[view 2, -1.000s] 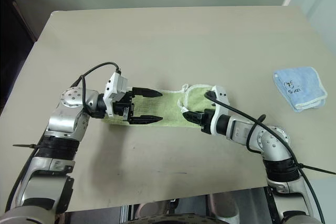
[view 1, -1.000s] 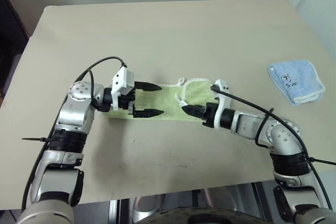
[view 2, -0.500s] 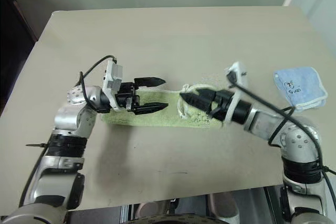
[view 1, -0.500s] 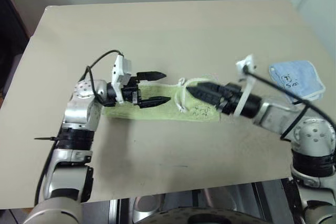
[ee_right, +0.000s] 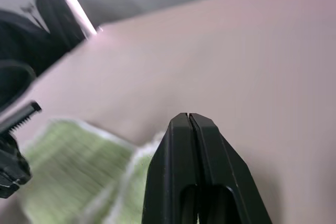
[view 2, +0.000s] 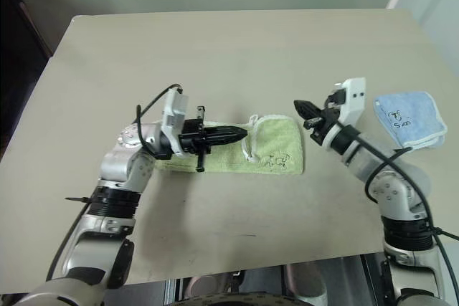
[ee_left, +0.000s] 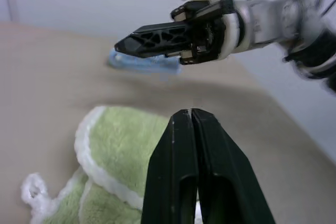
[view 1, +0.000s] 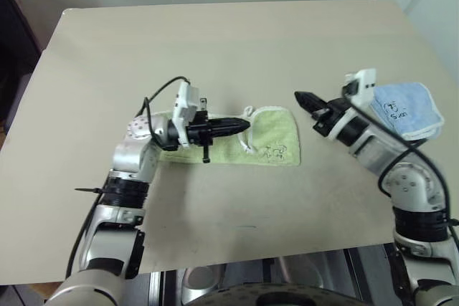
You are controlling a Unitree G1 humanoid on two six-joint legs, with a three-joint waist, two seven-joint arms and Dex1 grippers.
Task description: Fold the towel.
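Observation:
The towel (view 1: 278,132), light green with white edging, lies as a long folded strip on the table, its black doodle (view 1: 274,152) facing up near the right end and its white loop tag (view 1: 248,112) at the back edge. My left gripper (view 1: 246,125) is shut and empty, pointing right just over the towel's middle; its wrist view shows the towel (ee_left: 121,135) beneath the tips. To the right of the towel's right end, my right gripper (view 1: 299,95) is shut with nothing in it, off the cloth and pointing left. The towel (ee_right: 68,156) lies to the left of it in the right wrist view.
A smaller light blue cloth (view 1: 403,107) lies folded at the table's right edge, behind my right forearm. The beige table (view 1: 215,41) stretches bare behind the towel, with its front edge close to my arms.
My left gripper went from open to shut. My right gripper drew back to the right and up, off the towel. The left gripper slid right over the towel's middle.

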